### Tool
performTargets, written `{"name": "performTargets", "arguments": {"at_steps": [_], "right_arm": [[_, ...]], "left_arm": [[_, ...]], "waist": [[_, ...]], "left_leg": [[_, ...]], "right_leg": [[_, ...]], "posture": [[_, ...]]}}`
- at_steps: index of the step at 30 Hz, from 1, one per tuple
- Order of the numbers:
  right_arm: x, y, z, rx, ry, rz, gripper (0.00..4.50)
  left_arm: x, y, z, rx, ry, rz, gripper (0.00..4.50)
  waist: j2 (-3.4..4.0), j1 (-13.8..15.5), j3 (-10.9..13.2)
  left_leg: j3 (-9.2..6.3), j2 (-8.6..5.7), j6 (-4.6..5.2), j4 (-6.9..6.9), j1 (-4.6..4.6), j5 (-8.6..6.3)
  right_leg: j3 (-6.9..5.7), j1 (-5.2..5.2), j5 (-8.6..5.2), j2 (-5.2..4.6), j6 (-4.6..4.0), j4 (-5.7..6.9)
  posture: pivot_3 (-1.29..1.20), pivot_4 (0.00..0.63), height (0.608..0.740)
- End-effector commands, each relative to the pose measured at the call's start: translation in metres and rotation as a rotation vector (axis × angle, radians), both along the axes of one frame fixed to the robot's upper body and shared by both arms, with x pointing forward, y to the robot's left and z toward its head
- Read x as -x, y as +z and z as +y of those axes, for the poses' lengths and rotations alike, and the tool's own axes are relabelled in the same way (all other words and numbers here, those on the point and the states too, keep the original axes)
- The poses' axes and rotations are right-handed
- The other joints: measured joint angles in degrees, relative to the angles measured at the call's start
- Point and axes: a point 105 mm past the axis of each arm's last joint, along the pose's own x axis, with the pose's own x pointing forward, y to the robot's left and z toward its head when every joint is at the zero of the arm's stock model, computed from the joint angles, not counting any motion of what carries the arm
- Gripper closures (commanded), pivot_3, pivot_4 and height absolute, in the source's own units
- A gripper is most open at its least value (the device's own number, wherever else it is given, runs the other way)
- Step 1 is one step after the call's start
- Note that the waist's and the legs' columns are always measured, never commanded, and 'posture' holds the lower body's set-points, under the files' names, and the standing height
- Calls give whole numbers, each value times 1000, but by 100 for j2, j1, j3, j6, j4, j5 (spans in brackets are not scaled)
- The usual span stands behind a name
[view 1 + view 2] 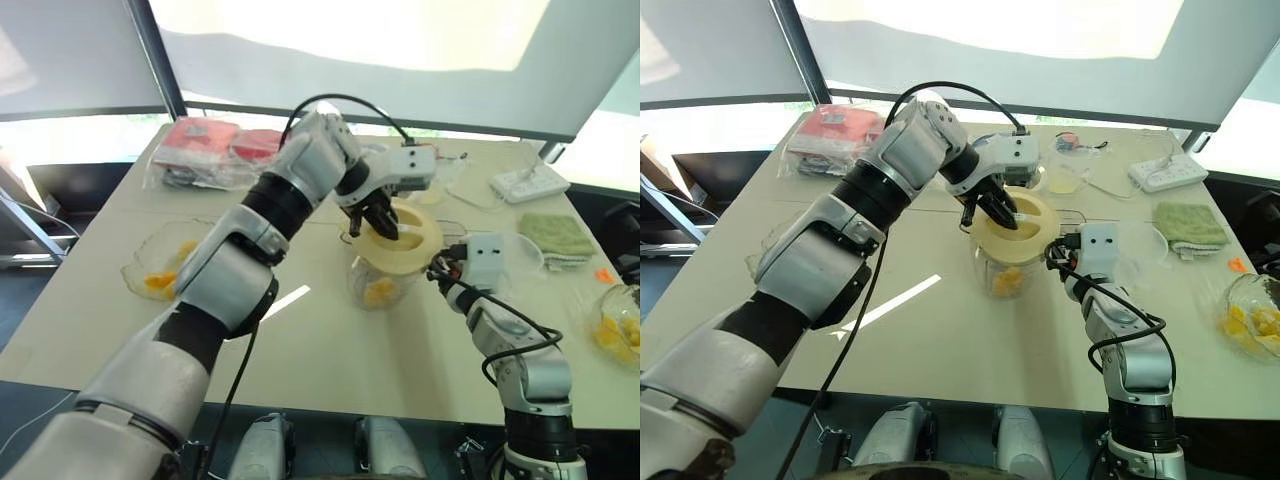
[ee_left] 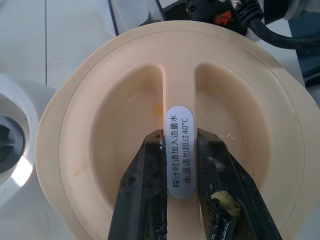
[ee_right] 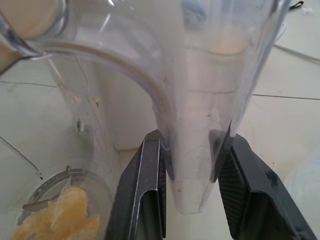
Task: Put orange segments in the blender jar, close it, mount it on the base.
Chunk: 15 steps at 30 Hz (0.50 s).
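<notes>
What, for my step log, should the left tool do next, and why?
Probably press the lid down to seat it: the left tool clamps its centre ridge, it rests on the jar holding orange segments, and the right tool grips the jar's handle, steadying it.

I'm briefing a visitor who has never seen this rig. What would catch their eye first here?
The left gripper pinches the central ridge of the cream lid, set on the blender jar in the middle of the table. Beside it, the right gripper clamps the jar's clear handle, and orange segments lie at the jar's bottom.
</notes>
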Motion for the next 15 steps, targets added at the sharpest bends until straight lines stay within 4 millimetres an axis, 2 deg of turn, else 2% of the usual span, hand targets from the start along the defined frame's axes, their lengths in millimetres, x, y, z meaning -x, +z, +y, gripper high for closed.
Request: {"name": "performTargets", "arguments": {"at_steps": [1, 7, 15], "right_arm": [[0, 30, -4, 21, -24, -112, 3653], [1, 30, -4, 25, -34, -108, 3653], [0, 32, -4, 33, -39, -113, 3653]], "left_arm": [[-7, -77, 28, -190, 249, 124, 4254], [-8, -79, 25, -155, 395, 150, 4254], [-5, -94, 34, -171, 601, 225, 4254]], "waist": [[11, 8, -9], [20, 43, -19], [30, 36, -67]], "left_leg": [[-1, 0, 0, 0, 1, 0], [-23, -3, -5, 0, 23, -3], [-50, -14, -7, -27, 21, -4]], "right_leg": [[0, -1, -1, -2, 2, -2], [-9, 19, -16, -20, 25, -22], [-13, 49, -9, -45, 16, -87]], "posture": [[0, 150, 740], [0, 150, 740], [0, 150, 740]]}}
